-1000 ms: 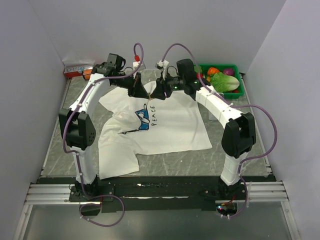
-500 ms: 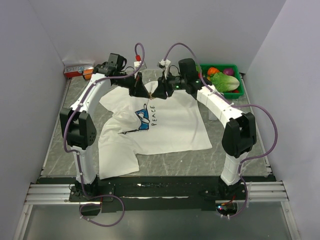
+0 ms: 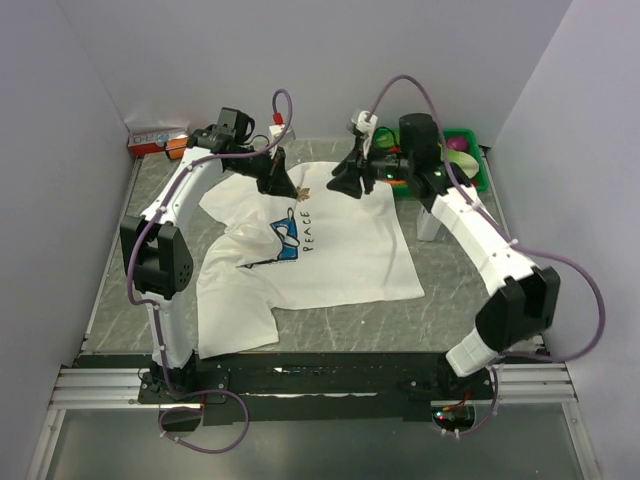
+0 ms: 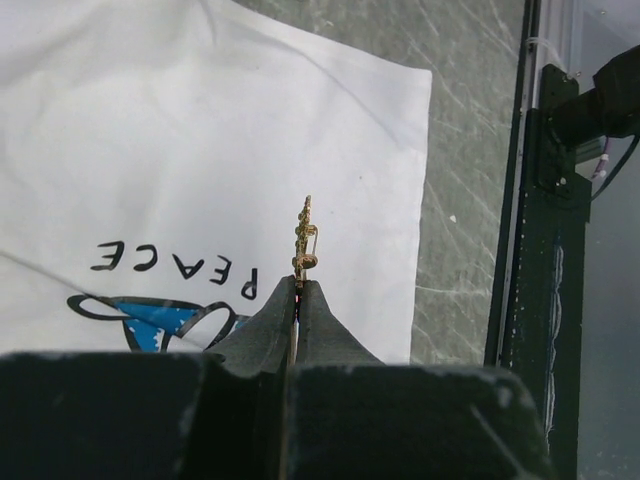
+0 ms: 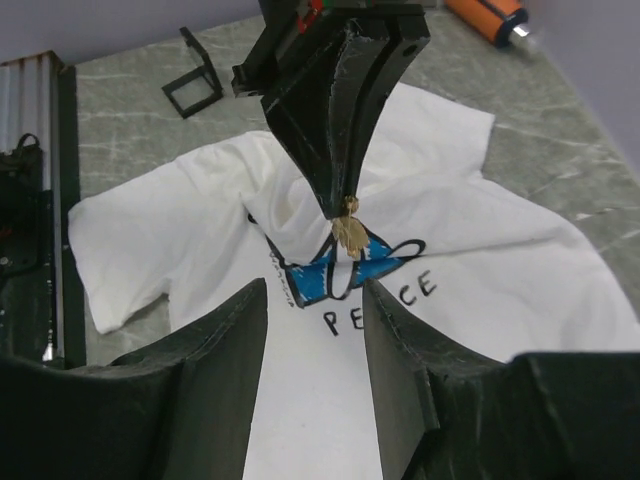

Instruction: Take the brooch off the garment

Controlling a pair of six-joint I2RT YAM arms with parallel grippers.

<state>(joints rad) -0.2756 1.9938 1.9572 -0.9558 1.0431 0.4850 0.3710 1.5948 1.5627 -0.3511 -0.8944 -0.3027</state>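
Note:
The white T-shirt lies spread on the table, its blue print and the word "PEACE" facing up; it also shows in the left wrist view and the right wrist view. My left gripper is shut on the small gold brooch, which sticks out past its fingertips. In the right wrist view the brooch hangs from the left gripper just over the blue print. My right gripper is open and empty, to the right of the brooch and facing it.
A green bin with vegetables stands at the back right. An orange item lies at the back left corner. A small black frame sits on the table beyond the shirt. A white object stands by the shirt's right edge.
My right gripper has drawn back to the right, away from the brooch, and its arm has swung outward. My left gripper stays in place, shut on the brooch.

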